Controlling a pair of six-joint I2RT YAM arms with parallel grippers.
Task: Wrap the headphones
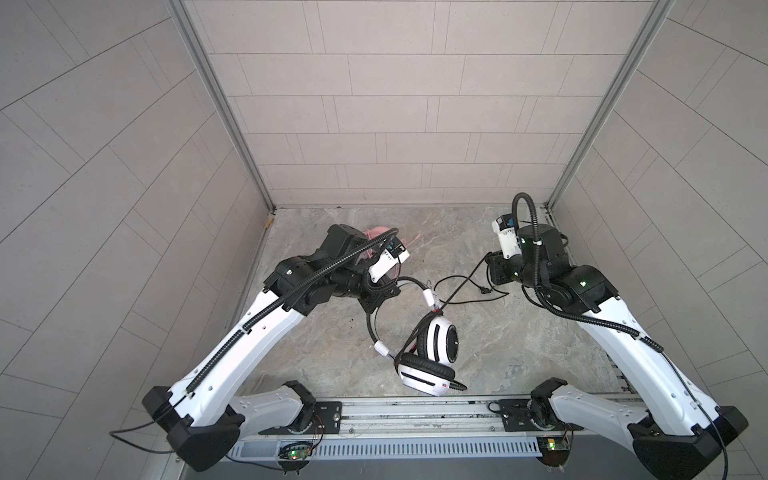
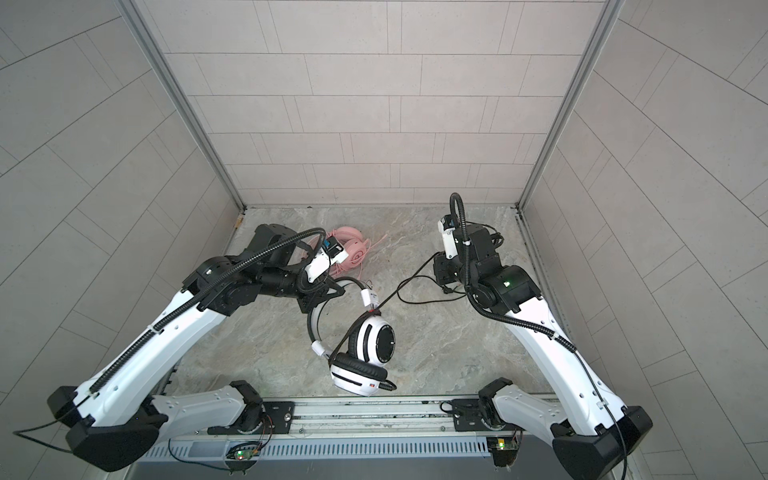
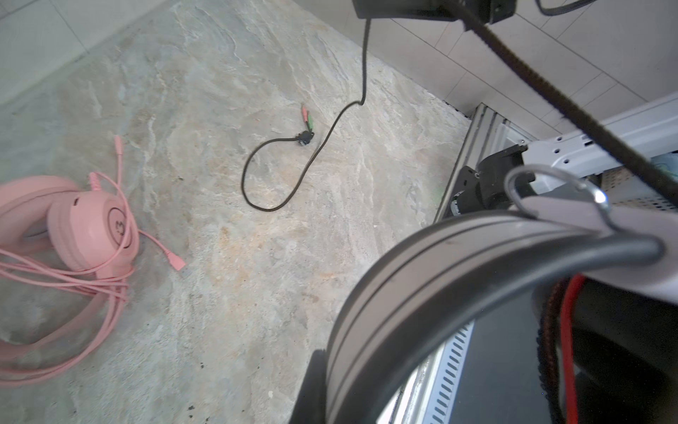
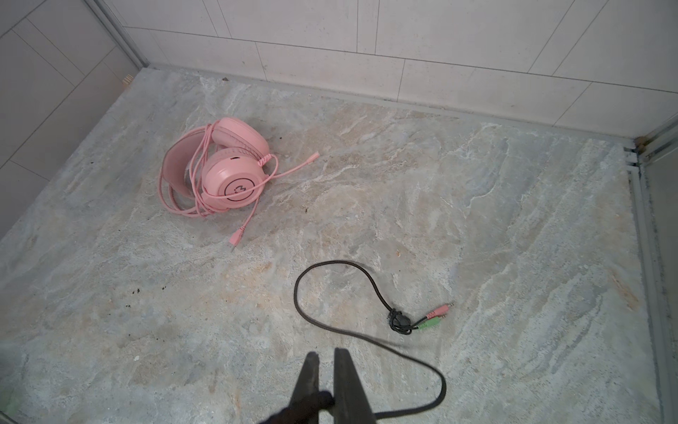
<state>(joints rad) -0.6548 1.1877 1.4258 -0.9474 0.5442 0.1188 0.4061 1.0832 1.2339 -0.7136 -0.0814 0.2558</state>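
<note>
K: Marble-look tabletop, tiled walls. On it the white-and-black headset sits near the front edge, its black cable running off in a fairly straight line to the right arm. Risk?

M: Judged main risk: a pull on that line drags or twists the headset in its grip, or the cable slides out of the pinch. The slack tail with the plugs lies looped on the tabletop and could snag or knot while winding.

K: Jaws?

M: The left jaws are closed on the headband. The right jaws are nearly closed, cable pinched deep between them. Cannot tell whether the ear cups rest on the tabletop.

K: And the pink headset?

M: Back left, apart from both arms, pink cable already looped round it, loosely.
</note>
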